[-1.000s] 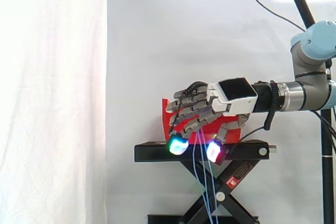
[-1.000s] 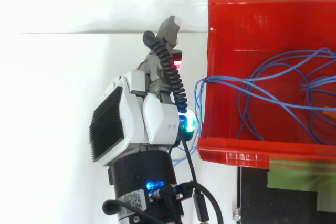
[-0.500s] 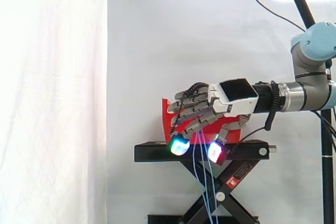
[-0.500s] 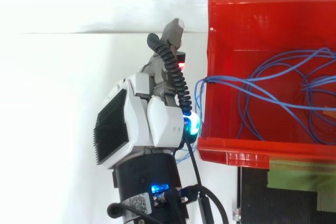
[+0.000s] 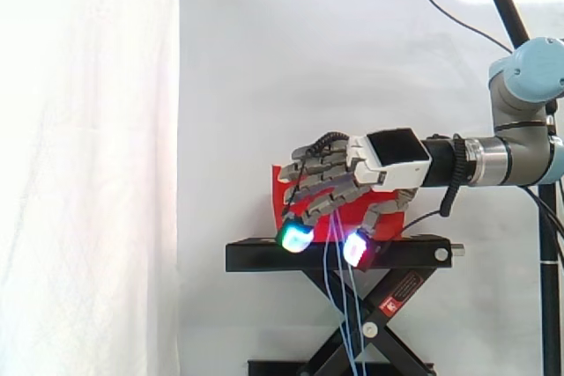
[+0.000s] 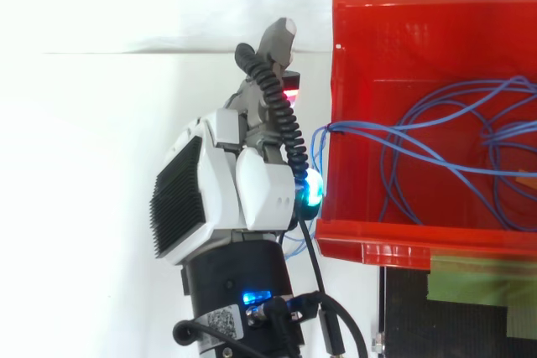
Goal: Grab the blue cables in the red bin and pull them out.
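Bright, even light is flooding both views. The white curtain [image 5: 88,173] is glaring, washed out, at the side view's left. The red bin [image 6: 369,245] is glowing translucent, with a faint grey shadow running left of it.

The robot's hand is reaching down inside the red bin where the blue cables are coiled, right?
Not quite. The hand is outside the red bin, beside its wall, as the top view shows. The blue cables are coiled in the bin.
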Controlling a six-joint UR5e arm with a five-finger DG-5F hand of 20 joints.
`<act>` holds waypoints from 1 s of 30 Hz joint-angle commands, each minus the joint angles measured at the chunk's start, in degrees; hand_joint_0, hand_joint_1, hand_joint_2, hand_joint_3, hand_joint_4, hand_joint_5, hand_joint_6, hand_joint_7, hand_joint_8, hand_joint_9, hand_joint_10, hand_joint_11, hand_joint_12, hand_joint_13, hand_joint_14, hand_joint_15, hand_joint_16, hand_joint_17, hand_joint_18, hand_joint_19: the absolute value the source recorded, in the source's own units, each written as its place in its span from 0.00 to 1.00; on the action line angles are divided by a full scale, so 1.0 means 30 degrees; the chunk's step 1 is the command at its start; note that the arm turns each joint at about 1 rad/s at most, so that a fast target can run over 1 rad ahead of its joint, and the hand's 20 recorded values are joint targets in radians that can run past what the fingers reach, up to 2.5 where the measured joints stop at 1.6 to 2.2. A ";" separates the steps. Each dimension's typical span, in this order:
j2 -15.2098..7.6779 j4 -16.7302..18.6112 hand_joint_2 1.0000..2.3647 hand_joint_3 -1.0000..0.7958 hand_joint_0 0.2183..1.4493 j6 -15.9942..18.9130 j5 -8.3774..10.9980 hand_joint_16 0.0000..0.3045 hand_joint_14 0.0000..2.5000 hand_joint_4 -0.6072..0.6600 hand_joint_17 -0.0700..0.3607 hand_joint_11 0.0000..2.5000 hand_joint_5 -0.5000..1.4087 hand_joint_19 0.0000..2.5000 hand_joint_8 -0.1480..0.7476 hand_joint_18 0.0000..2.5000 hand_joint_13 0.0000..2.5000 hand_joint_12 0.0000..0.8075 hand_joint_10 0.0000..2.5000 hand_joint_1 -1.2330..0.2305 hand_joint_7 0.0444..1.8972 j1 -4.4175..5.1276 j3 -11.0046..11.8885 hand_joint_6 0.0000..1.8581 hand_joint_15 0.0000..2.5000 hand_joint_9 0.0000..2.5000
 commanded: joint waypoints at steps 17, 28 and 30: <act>-0.0018 -0.0536 0.00 0.00 0.48 -0.0059 0.0000 0.14 0.00 0.44 0.38 0.12 0.58 0.08 0.39 0.11 0.16 0.39 0.00 0.14 0.32 -0.0029 0.0007 0.00 0.08 0.22; 0.0011 -0.0330 0.00 0.00 0.48 -0.0118 0.0000 0.14 0.00 0.44 0.38 0.12 0.58 0.08 0.39 0.11 0.16 0.39 0.00 0.13 0.32 -0.0117 0.0007 0.00 0.07 0.22; 0.0011 -0.0330 0.00 0.00 0.48 -0.0147 -0.0029 0.14 0.00 0.44 0.38 0.12 0.58 0.08 0.38 0.11 0.16 0.39 0.00 0.14 0.32 -0.0117 0.0007 0.00 0.08 0.22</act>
